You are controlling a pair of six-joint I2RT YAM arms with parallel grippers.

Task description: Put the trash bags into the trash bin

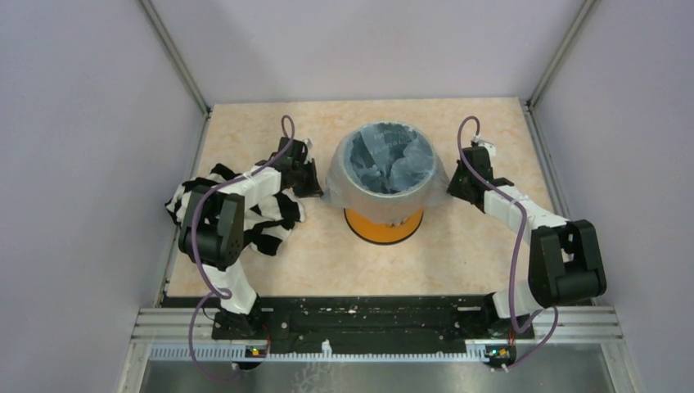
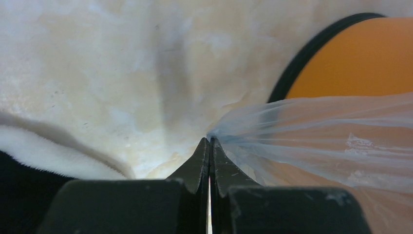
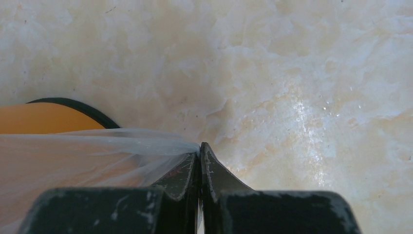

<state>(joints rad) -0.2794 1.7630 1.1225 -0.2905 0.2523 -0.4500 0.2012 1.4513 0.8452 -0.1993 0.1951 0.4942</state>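
The pale-blue trash bag lines the orange trash bin, its middle sunk inside and its edge folded down over the rim and upper wall. My left gripper is shut on the bag's left edge and pulls it taut, as the left wrist view shows: gripper, bag, bin. My right gripper is shut on the bag's right edge; in the right wrist view the gripper pinches the bag beside the bin.
A black-and-white striped cloth heap lies under and beside the left arm, at the table's left. Grey walls close the table on three sides. The arms' base rail runs along the near edge.
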